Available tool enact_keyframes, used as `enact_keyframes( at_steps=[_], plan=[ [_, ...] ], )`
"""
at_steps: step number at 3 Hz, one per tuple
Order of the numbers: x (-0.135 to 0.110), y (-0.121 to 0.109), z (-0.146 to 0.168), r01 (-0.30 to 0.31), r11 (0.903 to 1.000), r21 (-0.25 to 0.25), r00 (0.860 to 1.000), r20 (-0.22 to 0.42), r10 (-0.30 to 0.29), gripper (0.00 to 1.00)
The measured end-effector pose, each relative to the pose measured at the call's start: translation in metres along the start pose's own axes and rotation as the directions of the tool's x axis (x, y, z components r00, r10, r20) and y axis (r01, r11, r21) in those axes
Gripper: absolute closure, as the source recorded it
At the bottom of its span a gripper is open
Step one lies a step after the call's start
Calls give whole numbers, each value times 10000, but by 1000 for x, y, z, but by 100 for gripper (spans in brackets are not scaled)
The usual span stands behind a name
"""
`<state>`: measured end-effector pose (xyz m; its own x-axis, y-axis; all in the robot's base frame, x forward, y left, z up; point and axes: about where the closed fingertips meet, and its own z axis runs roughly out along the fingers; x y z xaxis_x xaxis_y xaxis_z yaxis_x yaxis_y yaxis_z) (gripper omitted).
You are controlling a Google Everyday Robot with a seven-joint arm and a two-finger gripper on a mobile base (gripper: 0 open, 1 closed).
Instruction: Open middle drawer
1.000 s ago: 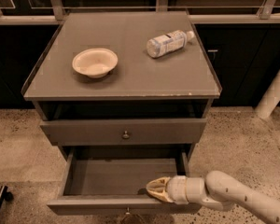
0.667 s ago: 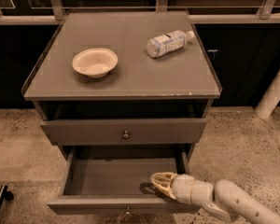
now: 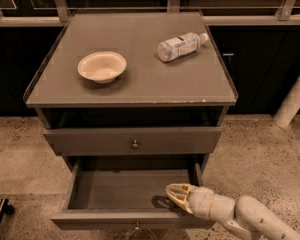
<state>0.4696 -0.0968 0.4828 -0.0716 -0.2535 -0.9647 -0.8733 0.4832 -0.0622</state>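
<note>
The middle drawer [image 3: 132, 218] is the lower of the two grey-brown fronts in view. It is pulled out and its inside [image 3: 125, 188] is bare. Its small round knob [image 3: 136, 227] sits at the bottom edge of the view. My gripper [image 3: 174, 192] reaches in from the lower right. It hangs over the right front part of the open drawer, pointing left, with its fingers partly open and nothing in them. It is not touching the knob.
The top drawer front [image 3: 135, 141] with its own knob [image 3: 135, 144] sits above and is nearly closed. On the cabinet top [image 3: 140, 79] stand a cream bowl [image 3: 102, 66] and a plastic bottle [image 3: 181, 46] lying on its side. A white post [image 3: 295, 99] stands at the right.
My gripper has edged slightly up and back over the open drawer, and the forearm now comes in from lower at the right. The drawer has not moved.
</note>
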Motion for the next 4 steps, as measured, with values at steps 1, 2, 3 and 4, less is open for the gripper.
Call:
enact_keyframes(
  at_steps=[1, 2, 3, 4],
  plan=[
    [0, 0, 0, 0, 10000, -1, 10000, 0, 0, 36],
    [0, 0, 0, 0, 10000, -1, 10000, 0, 0, 13],
    [0, 0, 0, 0, 10000, -2, 10000, 1, 0, 0],
    [0, 0, 0, 0, 10000, -2, 10000, 1, 0, 0]
  ],
)
